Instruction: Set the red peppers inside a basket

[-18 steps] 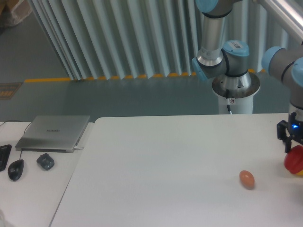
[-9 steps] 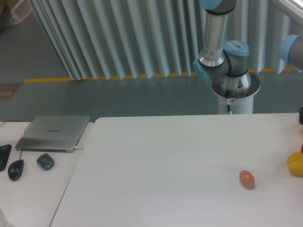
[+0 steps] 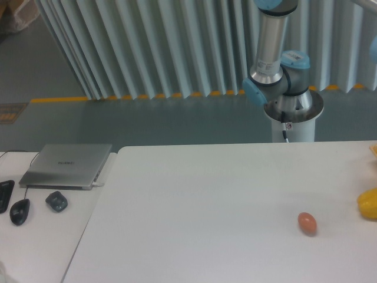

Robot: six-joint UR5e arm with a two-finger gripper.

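The red peppers are out of view in the current frame, and so is the gripper; both lie beyond the right edge. No basket shows clearly; only a small orange sliver point(image 3: 373, 150) touches the right edge of the picture. Of the arm I see only the base column and lower joints point(image 3: 277, 65) behind the table.
A brown egg point(image 3: 307, 223) lies on the white table point(image 3: 206, 206) at the right. A yellow pepper point(image 3: 368, 204) sits at the right edge, partly cut off. On the left side table are a closed laptop point(image 3: 68, 165), a mouse point(image 3: 19, 211) and a small dark object point(image 3: 56, 201).
The gripper holding the red pepper has moved off past the right edge, uncovering the yellow pepper. The arm's upper links swung right. The egg has stayed put.
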